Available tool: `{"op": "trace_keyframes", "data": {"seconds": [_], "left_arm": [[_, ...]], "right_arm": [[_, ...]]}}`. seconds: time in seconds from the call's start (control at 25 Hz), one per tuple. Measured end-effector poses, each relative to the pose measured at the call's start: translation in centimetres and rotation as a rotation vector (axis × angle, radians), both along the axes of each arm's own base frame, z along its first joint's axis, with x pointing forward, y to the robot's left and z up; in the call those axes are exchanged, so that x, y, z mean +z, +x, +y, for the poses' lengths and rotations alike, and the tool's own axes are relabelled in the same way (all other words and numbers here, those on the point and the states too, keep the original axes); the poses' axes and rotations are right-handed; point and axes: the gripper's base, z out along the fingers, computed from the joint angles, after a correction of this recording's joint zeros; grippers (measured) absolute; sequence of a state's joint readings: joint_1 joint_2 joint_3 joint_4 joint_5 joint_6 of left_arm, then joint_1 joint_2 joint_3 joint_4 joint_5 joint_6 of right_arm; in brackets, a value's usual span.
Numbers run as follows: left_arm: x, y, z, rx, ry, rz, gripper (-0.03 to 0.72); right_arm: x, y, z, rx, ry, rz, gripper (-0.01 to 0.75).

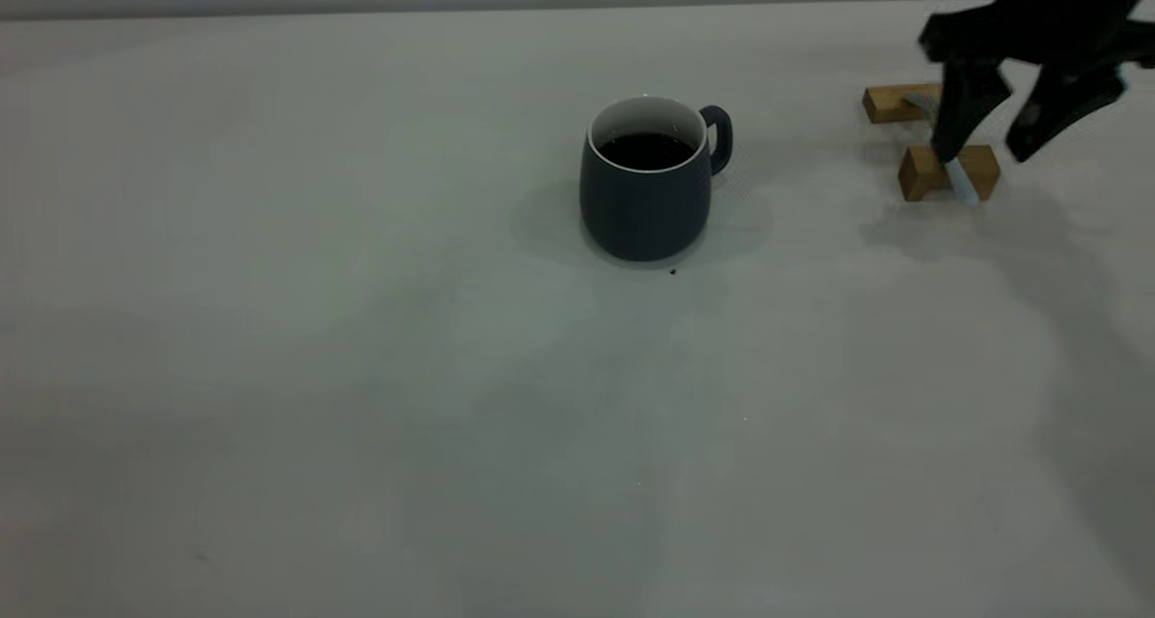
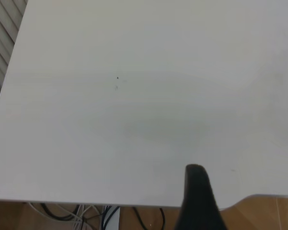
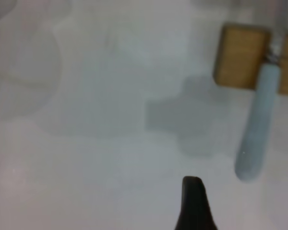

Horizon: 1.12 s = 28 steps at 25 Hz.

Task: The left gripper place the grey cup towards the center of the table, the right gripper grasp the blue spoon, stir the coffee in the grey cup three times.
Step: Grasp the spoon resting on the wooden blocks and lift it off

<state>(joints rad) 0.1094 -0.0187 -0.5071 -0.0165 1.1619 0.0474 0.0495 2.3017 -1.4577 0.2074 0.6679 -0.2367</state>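
The grey cup stands upright near the middle of the table, its handle turned to the right and dark coffee inside. The blue spoon lies across two wooden blocks at the far right, its pale handle sticking out past the nearer block. My right gripper hovers open just above the spoon, one finger in front of the handle, holding nothing. My left gripper is outside the exterior view. One black finger of it shows over the table's edge, far from the cup.
Two wooden blocks carry the spoon; the nearer one shows in the right wrist view. A tiny black speck lies in front of the cup. Cables hang below the table edge.
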Motion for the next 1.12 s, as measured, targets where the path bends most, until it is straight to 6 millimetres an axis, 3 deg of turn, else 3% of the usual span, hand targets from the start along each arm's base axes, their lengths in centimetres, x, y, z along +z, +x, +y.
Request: {"op": "trace_keyframes", "data": {"seconds": [0.24,0.56,1.12], "left_arm": [[0.0,0.0,0.0,0.000,0.000,0.000,0.585],[0.0,0.0,0.0,0.000,0.000,0.000,0.585],[0.0,0.0,0.0,0.001,-0.001,0.000,0.585]], "right_arm": [[-2.3,1.1,0.0,-0.005,-0.058,0.012,0.578],[-2.7,1.6,0.0,-0.021,-0.056,-0.020,0.578],[-5.4,1.3,0.1,-0.041,-0.046,0.003,0.578]]}}
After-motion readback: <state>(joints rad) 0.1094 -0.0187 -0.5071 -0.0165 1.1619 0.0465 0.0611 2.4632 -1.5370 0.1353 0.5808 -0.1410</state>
